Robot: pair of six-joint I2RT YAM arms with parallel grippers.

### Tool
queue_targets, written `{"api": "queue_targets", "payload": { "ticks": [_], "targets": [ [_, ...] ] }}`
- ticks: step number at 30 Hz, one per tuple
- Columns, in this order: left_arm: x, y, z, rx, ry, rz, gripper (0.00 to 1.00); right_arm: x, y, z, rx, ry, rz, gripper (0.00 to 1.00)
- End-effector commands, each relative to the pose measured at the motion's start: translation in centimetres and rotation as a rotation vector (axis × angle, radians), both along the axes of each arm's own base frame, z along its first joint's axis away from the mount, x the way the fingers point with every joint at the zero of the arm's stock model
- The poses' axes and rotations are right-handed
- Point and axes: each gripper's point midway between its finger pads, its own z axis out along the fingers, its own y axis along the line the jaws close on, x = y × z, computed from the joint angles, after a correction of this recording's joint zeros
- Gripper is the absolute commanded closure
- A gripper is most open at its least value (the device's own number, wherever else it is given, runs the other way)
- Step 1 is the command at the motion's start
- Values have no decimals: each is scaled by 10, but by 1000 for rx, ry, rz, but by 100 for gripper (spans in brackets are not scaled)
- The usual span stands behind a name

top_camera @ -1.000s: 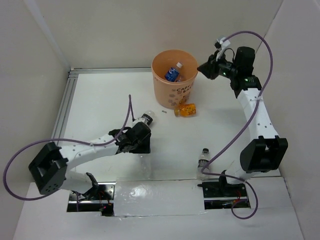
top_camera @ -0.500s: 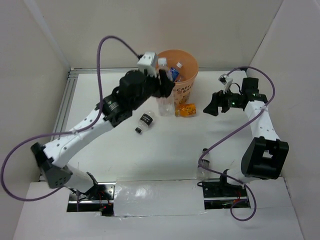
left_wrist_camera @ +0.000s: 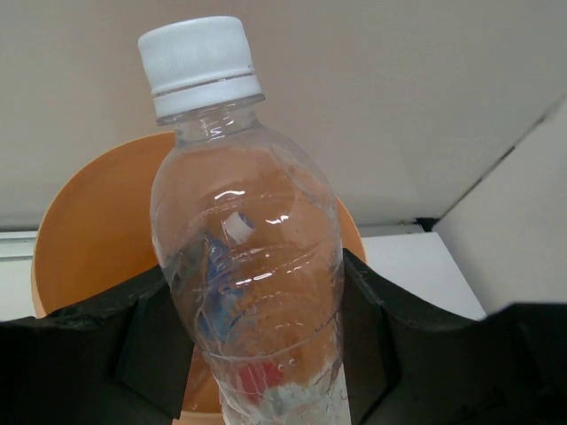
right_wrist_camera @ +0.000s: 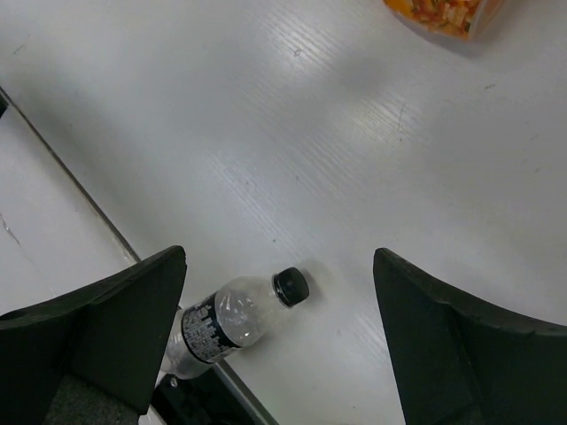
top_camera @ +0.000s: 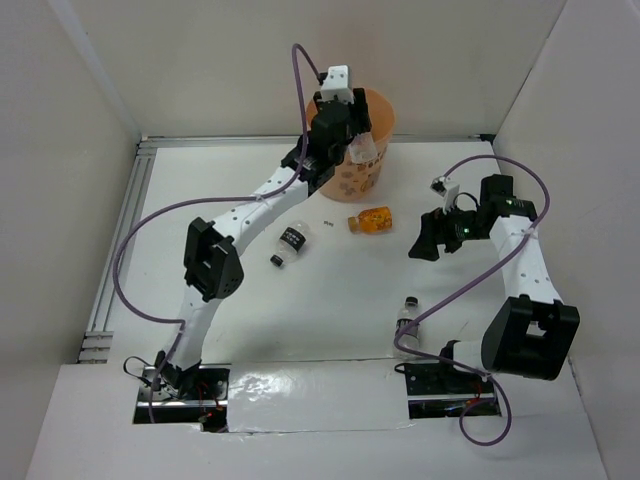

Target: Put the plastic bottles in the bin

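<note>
White tabletop, enclosed by pale panels, is recorded as the working surface. One clear bottle (left_wrist_camera: 252, 266), white-capped, is found clamped between the jaws of the left gripper (top_camera: 350, 142). It is carried upright, long axis vertical, cap uppermost. The bin (top_camera: 380, 130) lies directly beyond and below it, and in the left wrist view the orange mouth is seen behind the bottle's shoulders. Whether the bottle's base is wholly past the near rim cannot be told. A release over the mouth is judged to be the step in hand, the left arm being much the nearer to the bin.

No label is seen on the held bottle's upper body, and red and blue patches low down cannot be resolved. Lettering on the bin's side is partly covered and cannot be read.

Just in front of the bin, an orange-tinted bottle (top_camera: 372, 220) is lying on its side. Forward and left of the bin lies a black-labelled bottle (top_camera: 291, 243). The right gripper (top_camera: 424, 240) hangs forward and right of the bin, jaws spread wide, nothing between them. Well forward of the bin lies a black-capped bottle (right_wrist_camera: 226, 323), its label print too small to be read.
</note>
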Motion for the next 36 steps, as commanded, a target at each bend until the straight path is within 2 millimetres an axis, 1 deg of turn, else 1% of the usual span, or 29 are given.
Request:
{"api": "queue_targets", "payload": {
  "ticks": [1, 2, 3, 4, 5, 6, 7, 9, 10, 11, 12, 13, 14, 15, 16, 17, 18, 20, 21, 22, 24, 25, 26, 28, 29, 30, 32, 34, 36],
  "targets": [
    [16, 17, 39, -31, -114, 99, 34, -16, -6, -2, -67, 47, 8, 7],
    [21, 21, 35, -31, -115, 109, 34, -15, -6, -4, -62, 71, 9, 7],
    [20, 21, 41, -48, -123, 109, 34, -15, -6, -6, -64, 73, 17, 7],
    [23, 26, 39, -60, -114, 116, 36, -14, -6, -8, -62, 82, 17, 7],
    [27, 29, 35, -88, -91, 110, 40, -13, -7, -11, -63, 87, 24, 7],
    [25, 26, 34, -102, -83, 92, 50, -13, -6, -10, -55, 85, 26, 8],
    [18, 37, 55, -140, -107, 86, 54, -13, -5, -10, -55, 85, 26, 8],
    [8, 37, 69, -208, -142, 23, 57, -13, -6, -13, -55, 83, 26, 8],
    [1, 38, 82, -238, -165, 4, 58, -13, -6, -13, -55, 83, 26, 8],
    [-4, 47, 99, -270, -184, 9, 58, -13, -6, -15, -55, 83, 26, 8],
    [-6, 45, 112, -323, -203, -35, 59, -13, -5, -17, -52, 88, 18, 8],
    [-9, 43, 121, -354, -216, -58, 59, -13, -5, -17, -51, 89, 18, 8],
    [-9, 47, 129, -379, -226, -63, 59, -13, -5, -17, -51, 89, 18, 8],
    [-6, 44, 129, -400, -230, -67, 59, -12, -6, -17, -55, 82, 24, 8],
    [-5, 47, 138, -444, -241, -79, 59, -12, -6, -20, -53, 93, 25, 8],
    [-4, 44, 140, -480, -239, -87, 59, -12, -8, -20, -52, 93, 15, 8],
    [7, 48, 134, -529, -219, -106, 59, -12, -8, -20, -52, 93, 15, 8],
    [13, 47, 135, -553, -237, -98, 60, -11, -9, -19, -43, 91, 9, 8],
    [21, 53, 129, -549, -235, -44, 60, -11, -9, -19, -46, 85, 15, 8],
    [32, 50, 114, -525, -230, -22, 60, -13, -9, -21, -44, 94, 15, 8],
    [42, 52, 101, -501, -245, 17, 60, -13, -12, -19, -46, 86, 4, 8],
    [44, 52, 102, -471, -262, 24, 60, -12, -12, -19, -49, 80, 10, 8],
    [55, 46, 82, -438, -245, 31, 59, -10, -12, -19, -51, 69, 10, 8],
    [64, 44, 61, -374, -215, 53, 59, -10, -15, -19, -51, 69, 1, 8],
    [65, 44, 56, -357, -208, 56, 59, -9, -17, -19, -54, 63, -2, 8],
    [70, 41, 39, -337, -179, 60, 59, -9, -16, -18, -46, 61, 0, 8],
    [72, 35, 18, -286, -148, 41, 59, -9, -19, -18, -45, 61, -9, 8],
    [73, 30, 5, -221, -129, 19, 58, -8, -17, -20, -34, 70, -6, 8],
    [64, 19, 1, -198, -118, -37, 58, -5, -19, -23, -22, 76, -12, 8]
  ]
}}
